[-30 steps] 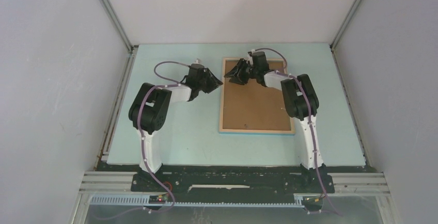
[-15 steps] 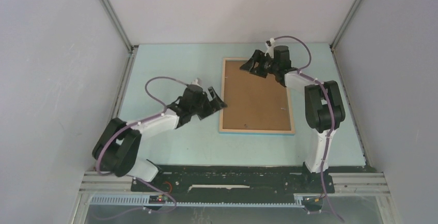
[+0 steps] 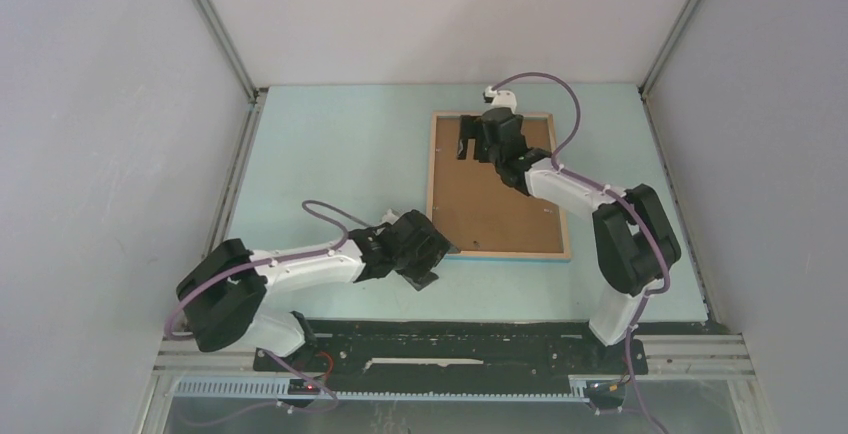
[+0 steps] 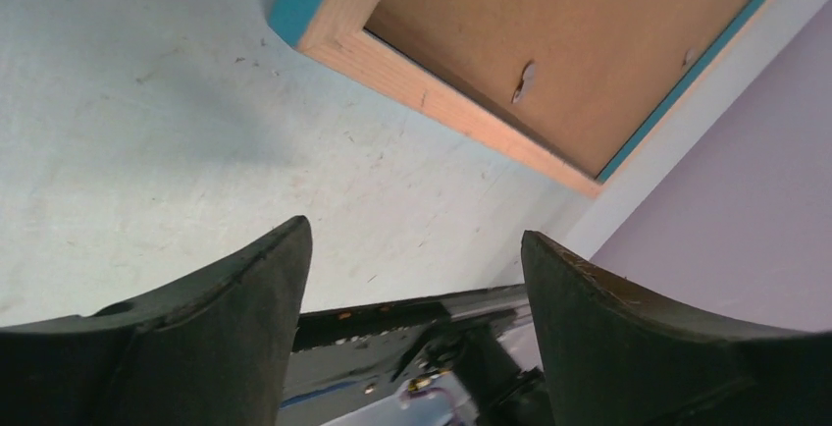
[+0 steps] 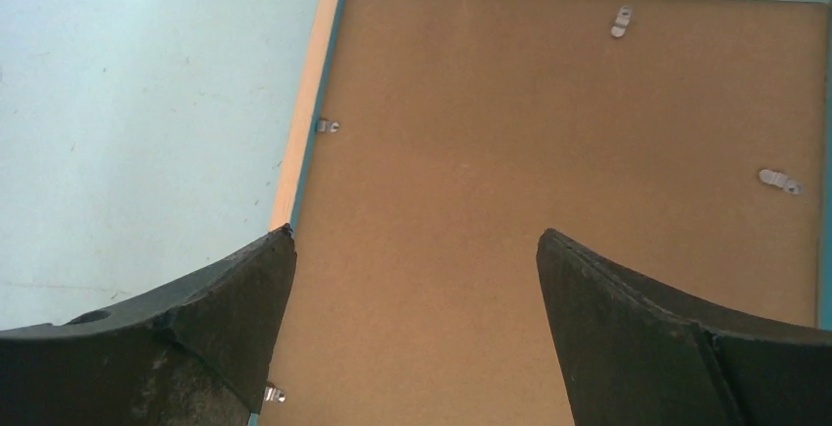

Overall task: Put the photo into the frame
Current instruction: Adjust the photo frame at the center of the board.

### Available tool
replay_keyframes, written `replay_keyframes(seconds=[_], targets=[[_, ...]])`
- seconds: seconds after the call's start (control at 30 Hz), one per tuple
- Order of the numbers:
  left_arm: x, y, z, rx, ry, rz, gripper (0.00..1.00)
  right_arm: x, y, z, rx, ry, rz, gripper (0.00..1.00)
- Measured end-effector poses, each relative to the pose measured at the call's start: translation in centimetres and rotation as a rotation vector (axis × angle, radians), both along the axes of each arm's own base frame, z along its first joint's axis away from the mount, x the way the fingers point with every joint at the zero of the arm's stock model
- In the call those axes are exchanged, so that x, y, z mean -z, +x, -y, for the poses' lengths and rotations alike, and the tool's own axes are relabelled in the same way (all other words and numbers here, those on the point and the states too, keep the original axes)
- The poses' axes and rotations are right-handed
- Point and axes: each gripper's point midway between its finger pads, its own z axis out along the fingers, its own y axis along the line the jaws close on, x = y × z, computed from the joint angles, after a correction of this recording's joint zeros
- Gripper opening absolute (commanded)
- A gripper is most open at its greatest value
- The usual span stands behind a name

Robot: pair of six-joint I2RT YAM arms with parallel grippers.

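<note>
The frame (image 3: 432,194) lies back-up on the pale blue table, a light wood rim with a blue edge. A brown backing board (image 3: 500,209) fills it. The photo is hidden or out of view. My right gripper (image 3: 468,141) hovers open over the board's far end. In the right wrist view it (image 5: 417,235) has only the board (image 5: 549,132) between its fingers. My left gripper (image 3: 438,262) sits low by the frame's near-left corner. It (image 4: 414,235) is open and empty, with that corner (image 4: 412,82) just ahead.
Small metal clips (image 5: 327,126) (image 5: 620,22) (image 5: 780,181) sit along the frame's inner edge over the board. The black base rail (image 3: 450,339) runs along the table's near edge close to the left gripper. Grey enclosure walls (image 3: 120,154) stand on three sides.
Both grippers have opened. The left arm has swung back from the frame's far-left side to its near-left corner. The right gripper has turned and stays over the board's far end.
</note>
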Motion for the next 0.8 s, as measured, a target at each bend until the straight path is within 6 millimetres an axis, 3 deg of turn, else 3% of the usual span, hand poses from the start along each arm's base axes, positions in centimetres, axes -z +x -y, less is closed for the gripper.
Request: replay_keyframes(seconds=[0.1,0.27,0.33,0.43,0.67,0.8], targets=[[0.5,0.8,0.1,-0.115,-0.024,-0.04,0.79,0.4,0.1,1.1,0.001,0.018,-0.003,1.0],[1.6,2.3,0.9,-0.276,-0.084,-0.103,0.71,3.9,-1.0,6.2,0.023,0.094,-0.08,1.0],[2.5,2.7,1.0,-0.316,-0.097,-0.126,0.65,4.6,-1.2,7.3,0.03,0.109,-0.096,1.0],[4.2,3.3,0.7,-0.375,-0.091,-0.16,0.57,4.2,-1.0,6.7,-0.005,0.142,-0.085,1.0],[4.7,4.9,0.6,-0.426,-0.125,-0.172,0.23,3.1,-0.9,5.6,-0.058,0.209,-0.066,1.0],[4.8,5.3,0.2,-0.419,-0.112,-0.161,0.17,3.1,-0.9,5.5,-0.06,0.22,-0.067,1.0]])
